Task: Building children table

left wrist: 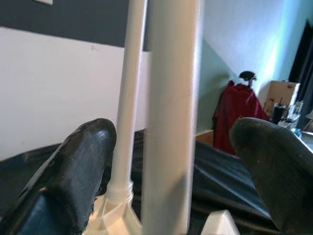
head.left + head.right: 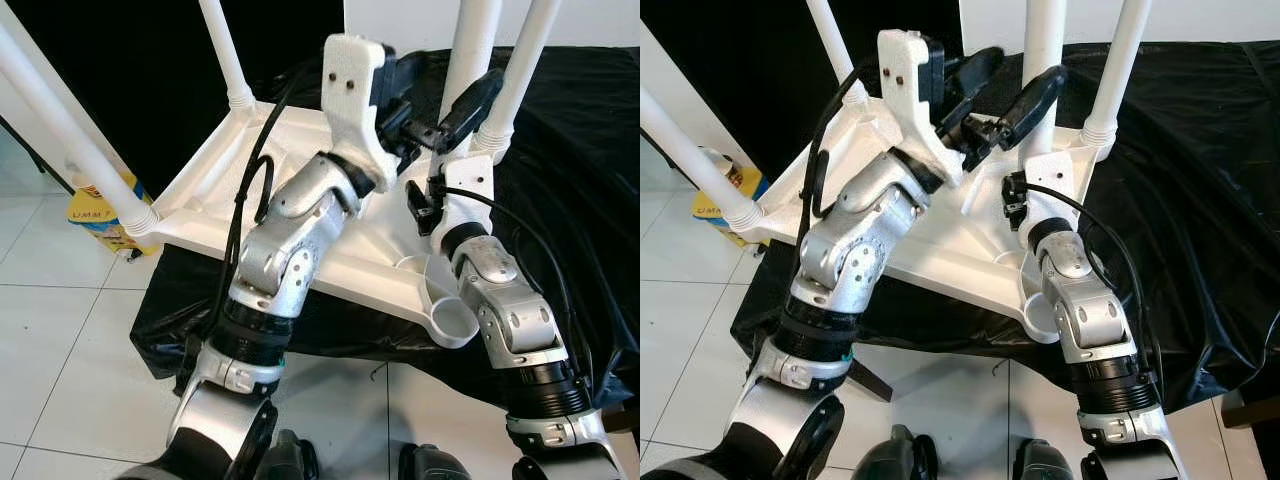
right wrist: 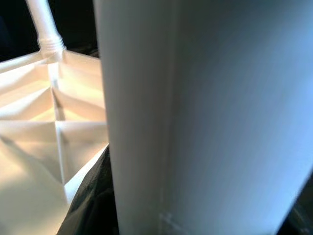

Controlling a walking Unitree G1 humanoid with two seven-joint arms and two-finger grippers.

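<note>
The white children's table lies upside down on a black cloth, with several white legs standing up from its corners. My left gripper is raised at the back and open, its two black fingers on either side of one upright leg without touching it. My right gripper reaches up to the base of the same leg, which stands very close in the right wrist view as a broad white leg. The left hand is higher than the right fingers.
The front right corner has an open round socket with no leg in it. The black cloth hangs over the support's edge. A yellow bag lies on the tiled floor at the left.
</note>
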